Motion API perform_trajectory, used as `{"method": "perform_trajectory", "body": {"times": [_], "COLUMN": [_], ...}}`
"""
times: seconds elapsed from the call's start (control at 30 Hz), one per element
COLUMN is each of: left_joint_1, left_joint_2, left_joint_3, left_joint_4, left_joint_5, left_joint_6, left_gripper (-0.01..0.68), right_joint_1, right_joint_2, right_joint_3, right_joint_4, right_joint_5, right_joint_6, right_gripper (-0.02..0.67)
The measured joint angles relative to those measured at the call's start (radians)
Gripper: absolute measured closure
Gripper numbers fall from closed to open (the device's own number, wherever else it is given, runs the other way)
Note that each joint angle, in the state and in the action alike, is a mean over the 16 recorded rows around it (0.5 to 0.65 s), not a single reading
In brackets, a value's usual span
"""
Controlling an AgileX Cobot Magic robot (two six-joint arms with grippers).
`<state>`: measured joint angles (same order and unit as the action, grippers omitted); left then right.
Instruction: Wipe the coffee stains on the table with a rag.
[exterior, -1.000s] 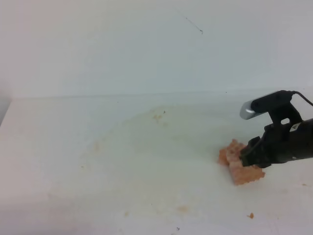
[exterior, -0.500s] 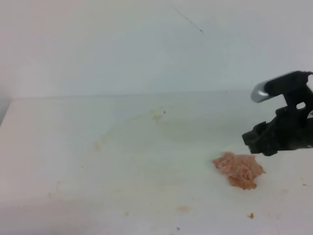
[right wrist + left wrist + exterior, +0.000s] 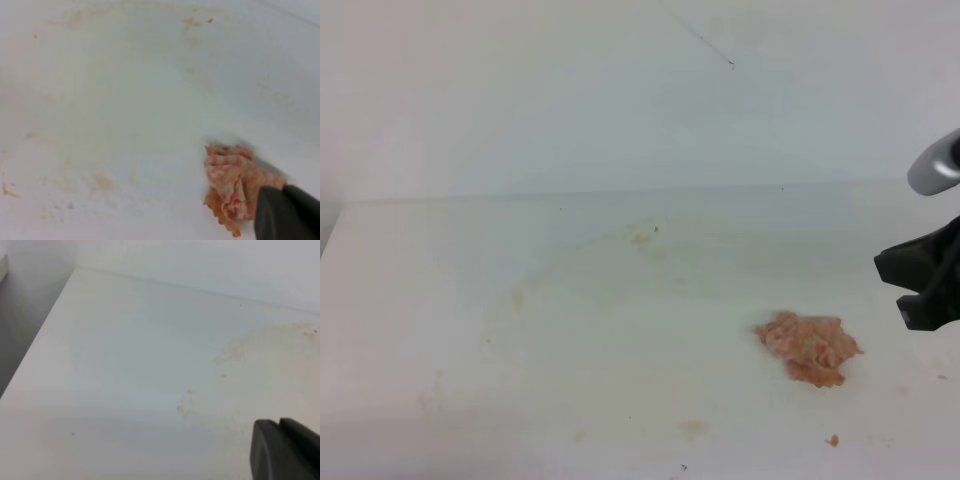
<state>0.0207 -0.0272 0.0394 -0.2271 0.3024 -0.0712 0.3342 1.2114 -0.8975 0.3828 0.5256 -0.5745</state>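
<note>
Rag (image 3: 809, 347) lies crumpled on the table (image 3: 440, 300), toward the right side in the exterior high view, alone and with nothing touching it. It is a pinkish-orange cloth with a pale wavy pattern, bunched into folds; in the right wrist view it sits low and right on the white surface (image 3: 230, 192). Right gripper (image 3: 920, 285) hangs at the right edge of the high view, above and to the right of the cloth, apart from it, holding nothing; its jaws are pressed together, though the pictures themselves show only a dark mass there. A dark part of it fills the lower right corner of the right wrist view (image 3: 285, 212). Coffee stains (image 3: 642, 237) show as faint tan smears across the middle of the table, with paler specks near the front edge and at the left. A tiny orange crumb (image 3: 833, 440) rests in front of the cloth. Left gripper (image 3: 285, 450) appears only as a dark corner in the left wrist view, and whether its jaws are spread or together cannot be told.
</note>
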Motion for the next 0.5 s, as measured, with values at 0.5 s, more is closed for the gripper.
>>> {"method": "perform_trajectory", "body": {"times": [0.5], "left_joint_1": [0.000], "left_joint_2": [0.000], "left_joint_3": [0.000], "left_joint_4": [-0.001], "left_joint_5": [0.000], "left_joint_6": [0.000], "left_gripper": [0.675], "right_joint_1": [-0.001], "right_joint_2": [-0.055], "right_joint_3": [0.002], "right_joint_4": [-0.024], "right_joint_5": [0.025], "right_joint_6": [-0.013], "right_gripper": [0.650]}}
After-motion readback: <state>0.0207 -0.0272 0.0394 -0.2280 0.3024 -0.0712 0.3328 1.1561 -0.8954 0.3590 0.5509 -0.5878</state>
